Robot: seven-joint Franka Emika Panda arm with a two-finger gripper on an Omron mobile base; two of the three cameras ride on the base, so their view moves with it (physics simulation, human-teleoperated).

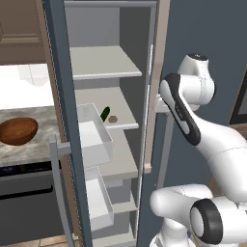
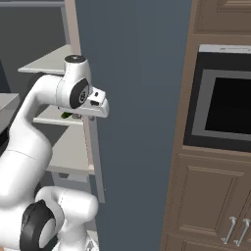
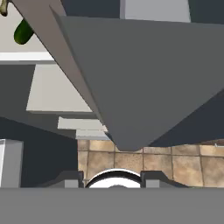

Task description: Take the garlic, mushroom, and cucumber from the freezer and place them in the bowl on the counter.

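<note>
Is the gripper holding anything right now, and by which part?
Nothing is held. The gripper has bare fingertips with only the robot's own base between them, while the cucumber and mushroom lie on the freezer shelf.

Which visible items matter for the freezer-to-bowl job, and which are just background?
Job items:
cucumber, on a freezer shelf
mushroom, beside it
freezer, door open
bowl, on the counter

Background:
built-in oven
wooden cabinets
white door bins
</note>
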